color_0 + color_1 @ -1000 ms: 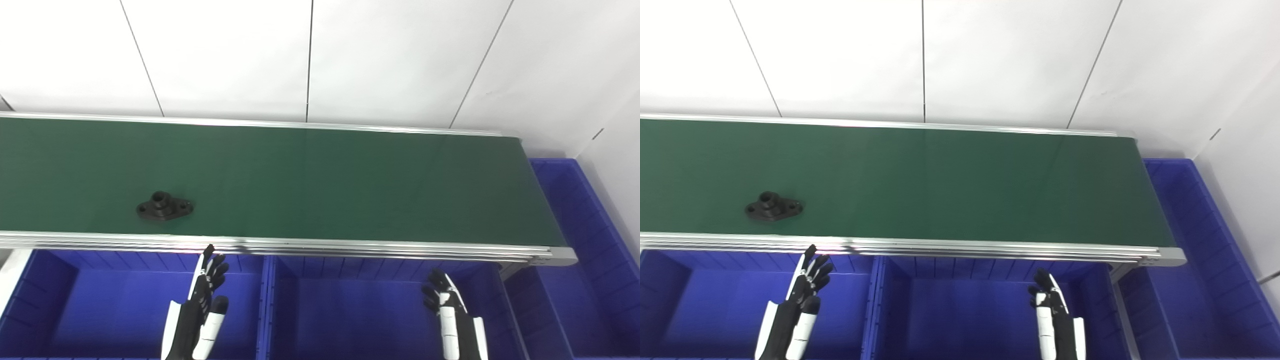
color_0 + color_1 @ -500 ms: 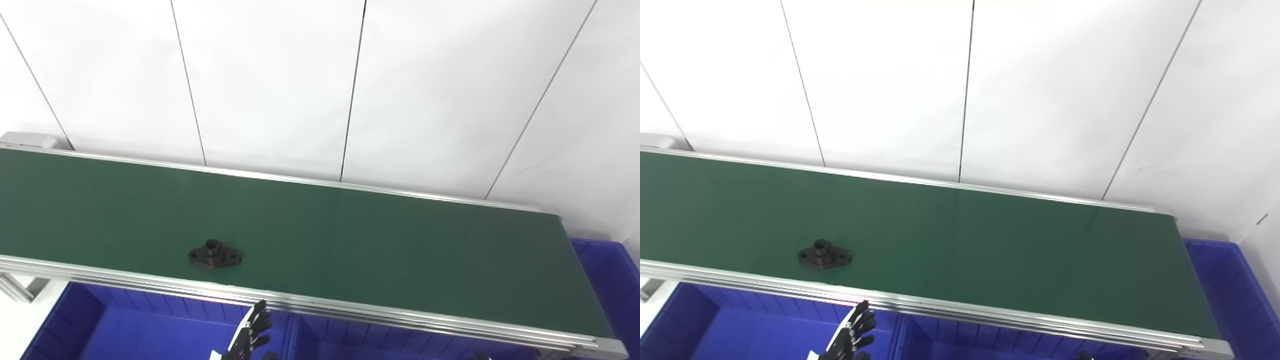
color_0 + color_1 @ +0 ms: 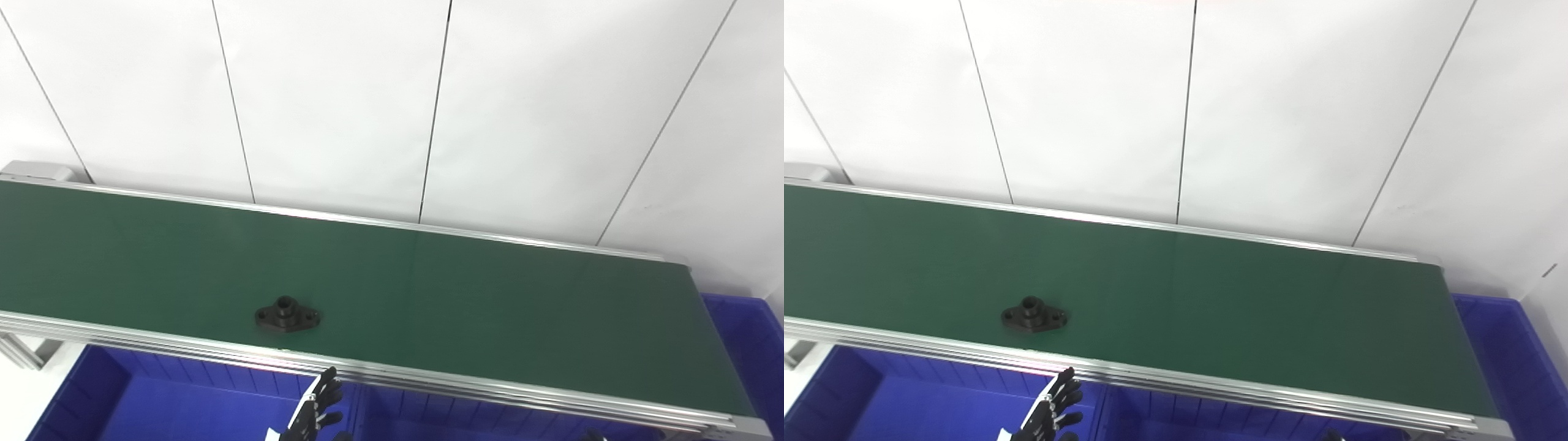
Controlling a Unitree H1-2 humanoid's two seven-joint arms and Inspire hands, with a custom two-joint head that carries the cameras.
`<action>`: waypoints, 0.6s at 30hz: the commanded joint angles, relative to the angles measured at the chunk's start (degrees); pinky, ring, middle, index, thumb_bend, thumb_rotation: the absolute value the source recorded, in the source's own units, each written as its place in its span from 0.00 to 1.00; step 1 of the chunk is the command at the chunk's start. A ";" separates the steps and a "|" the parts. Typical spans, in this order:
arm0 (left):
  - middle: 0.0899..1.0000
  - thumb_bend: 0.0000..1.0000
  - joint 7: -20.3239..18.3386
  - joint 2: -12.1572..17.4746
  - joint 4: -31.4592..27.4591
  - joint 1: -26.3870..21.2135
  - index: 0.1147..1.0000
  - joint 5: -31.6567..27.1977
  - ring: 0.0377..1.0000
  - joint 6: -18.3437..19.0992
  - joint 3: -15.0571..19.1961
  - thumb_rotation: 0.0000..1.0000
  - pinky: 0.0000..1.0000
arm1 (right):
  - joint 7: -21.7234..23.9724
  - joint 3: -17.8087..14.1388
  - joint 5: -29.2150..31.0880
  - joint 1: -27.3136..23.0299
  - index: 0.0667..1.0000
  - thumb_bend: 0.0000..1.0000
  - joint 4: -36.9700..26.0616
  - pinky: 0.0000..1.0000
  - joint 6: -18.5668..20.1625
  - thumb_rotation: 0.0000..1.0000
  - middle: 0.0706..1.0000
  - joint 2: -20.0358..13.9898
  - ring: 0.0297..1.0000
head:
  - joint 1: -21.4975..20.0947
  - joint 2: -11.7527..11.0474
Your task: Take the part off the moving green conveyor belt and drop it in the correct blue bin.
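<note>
part (image 3: 286, 313) lies flat, lower left of green conveyor belt (image 3: 490, 306) | long axis along belt | left hand (image 3: 315, 413) just below-right, fingers apart, empty, nearer | right hand barely visible at bottom edge, state unclear

We see both views brightly and evenly lit from above; the white wall (image 3: 343, 98) is close to washed out; the green belt (image 3: 490, 306) carries a faint, soft sheen; the black part (image 3: 286, 316) casts almost no shadow; edges look slightly soft, the whole frame tilted, with no motion blur.
</note>
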 commanded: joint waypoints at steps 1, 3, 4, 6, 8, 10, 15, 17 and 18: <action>0.87 0.68 -0.09 -0.31 -2.99 0.23 0.89 -0.57 0.85 0.22 -0.43 0.84 0.77 | -1.85 0.46 -4.56 -0.01 0.91 0.62 -3.71 0.82 -7.28 0.75 0.88 -0.22 0.82 | -0.49 0.37; 0.87 0.69 -0.43 0.12 -3.61 0.25 0.90 -0.83 0.86 1.09 -0.33 0.84 0.78 | -2.72 1.04 -8.75 -0.56 0.91 0.69 -5.23 0.85 -8.99 0.64 0.87 -0.53 0.82 | -1.12 0.69; 0.87 0.69 -0.57 0.32 -3.80 0.23 0.90 -0.97 0.86 1.40 -0.32 0.85 0.79 | -3.02 1.24 -10.34 -0.85 0.91 0.71 -5.81 0.86 -9.26 0.63 0.87 -0.66 0.82 | -1.12 0.69; 0.88 0.70 -0.94 0.84 -3.72 0.01 0.91 -1.60 0.86 1.49 -0.37 0.85 0.80 | -4.09 1.46 -15.05 -2.20 0.91 0.75 -6.89 0.84 -9.16 0.60 0.87 -0.89 0.83 | -1.44 0.81; 0.88 0.70 -1.34 1.25 -3.64 -0.22 0.91 -2.03 0.87 1.74 -0.34 0.86 0.81 | -4.78 2.00 -20.30 -4.84 0.90 0.79 -8.33 0.82 -7.39 0.57 0.87 -0.81 0.83 | -1.90 1.05; 0.88 0.70 -1.61 1.49 -3.61 -0.36 0.92 -2.37 0.87 1.97 -0.26 0.86 0.82 | -4.70 2.53 -22.68 -6.86 0.90 0.83 -8.89 0.82 -6.11 0.54 0.87 -0.62 0.84 | -2.29 1.24; 0.89 0.70 -1.59 1.86 -3.19 -0.61 0.92 -2.18 0.87 1.66 -0.19 0.86 0.83 | -2.88 4.51 -29.55 -13.52 0.87 0.91 -10.27 0.67 0.83 0.42 0.84 0.71 0.75 | -3.28 1.67; 0.89 0.70 -1.49 2.02 -3.12 -0.60 0.92 -1.84 0.87 1.47 -0.27 0.86 0.83 | -1.20 5.67 -32.39 -16.16 0.85 0.93 -11.26 0.68 4.79 0.38 0.82 1.16 0.74 | -3.56 1.82; 0.89 0.70 -1.45 2.05 -3.16 -0.54 0.92 -1.68 0.87 1.45 -0.34 0.87 0.83 | -0.26 6.32 -33.85 -17.36 0.84 0.93 -11.67 0.69 6.76 0.37 0.82 1.37 0.74 | -3.79 1.93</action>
